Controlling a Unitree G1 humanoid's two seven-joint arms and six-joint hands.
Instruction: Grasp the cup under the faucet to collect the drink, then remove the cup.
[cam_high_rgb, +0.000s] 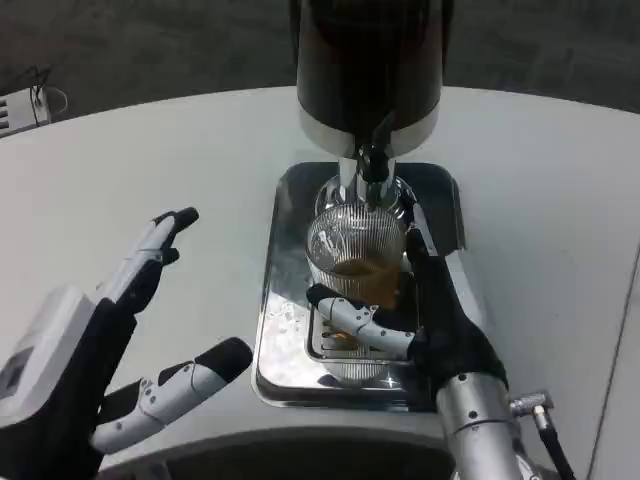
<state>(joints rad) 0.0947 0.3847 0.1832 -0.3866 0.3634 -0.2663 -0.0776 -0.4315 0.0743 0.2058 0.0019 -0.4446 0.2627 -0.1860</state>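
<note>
Right hand (440, 320) open around ribbed cup (355, 255) under faucet (373, 165), left hand (95, 345) spread

Dispenser (368, 60) top — cut off.

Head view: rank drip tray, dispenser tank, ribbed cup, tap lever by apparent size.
Largest to smallest as they appear:
1. drip tray
2. dispenser tank, cropped at the top edge, so its rank against the tray is unsure
3. ribbed cup, between the right hand's open fingers
4. tap lever

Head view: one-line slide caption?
Right robot hand open around ribbed glass cup under dispenser faucet on steel drip tray; left robot hand open.
</note>
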